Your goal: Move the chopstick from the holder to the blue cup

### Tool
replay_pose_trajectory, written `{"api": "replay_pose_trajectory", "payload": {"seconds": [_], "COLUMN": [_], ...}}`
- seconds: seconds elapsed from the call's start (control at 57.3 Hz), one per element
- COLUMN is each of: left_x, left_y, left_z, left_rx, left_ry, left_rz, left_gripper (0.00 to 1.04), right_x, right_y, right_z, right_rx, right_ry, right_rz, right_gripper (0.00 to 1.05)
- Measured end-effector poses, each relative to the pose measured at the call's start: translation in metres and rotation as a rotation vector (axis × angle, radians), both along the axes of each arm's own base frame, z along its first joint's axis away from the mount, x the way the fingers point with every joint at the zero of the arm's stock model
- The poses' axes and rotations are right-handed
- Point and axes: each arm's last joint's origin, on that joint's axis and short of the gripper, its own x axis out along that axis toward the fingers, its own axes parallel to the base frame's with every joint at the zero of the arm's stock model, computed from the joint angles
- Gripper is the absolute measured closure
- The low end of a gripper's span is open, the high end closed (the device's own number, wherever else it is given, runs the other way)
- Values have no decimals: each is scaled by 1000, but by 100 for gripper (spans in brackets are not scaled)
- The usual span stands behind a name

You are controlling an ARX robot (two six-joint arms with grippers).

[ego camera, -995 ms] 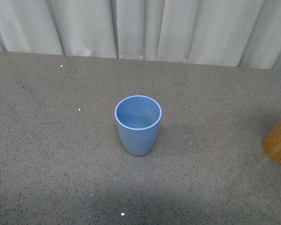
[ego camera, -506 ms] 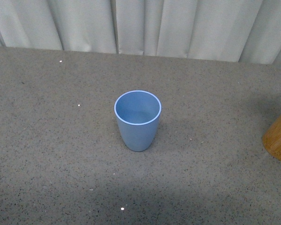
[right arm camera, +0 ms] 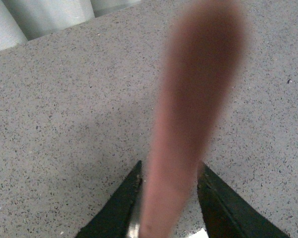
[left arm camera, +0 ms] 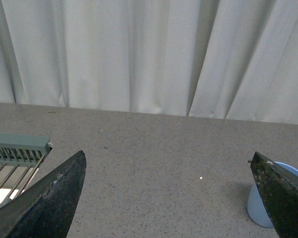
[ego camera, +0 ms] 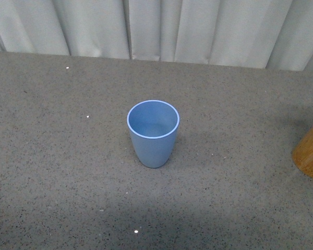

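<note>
blue cup (ego camera: 153, 134) upright — holder (ego camera: 310, 155) far right

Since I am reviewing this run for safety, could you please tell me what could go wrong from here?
1. The chopstick sits slanted in the right gripper, so it might slip, or meet the cup at an angle and miss.
2. The cup stands free on a narrow base; a sideways knock could tip it.

Pale pleated curtain (ego camera: 94, 26) backs a speckled grey tabletop (ego camera: 52, 172) with a green rack (left arm camera: 15, 146)
</note>
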Motion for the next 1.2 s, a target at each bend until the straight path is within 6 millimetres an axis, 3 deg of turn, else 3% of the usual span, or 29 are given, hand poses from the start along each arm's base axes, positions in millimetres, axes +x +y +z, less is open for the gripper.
{"api": "replay_pose_trajectory", "payload": {"seconds": [0.175,0.489,0.733,0.925,1.204], "left_x": [0,0,0,0,0], "left_y": [0,0,0,0,0], "left_z": [0,0,0,0,0], "left_rx": [0,0,0,0,0], "left_ry": [0,0,0,0,0], "left_rz": [0,0,0,0,0], "left_gripper": [7,7,7,7,7], "right_x": [-2,-9,-27,-38,-42], "right_y": [-1,-1,-6,-23,-23], "right_z": [14,50,81,95,98], "right_rx": [1,-36,-10,22,39], "right_ry": [-56,-163,-272,-335,-357], "right_rz": [7,38,58,46,56], "right_gripper": [104,104,104,104,104]}}
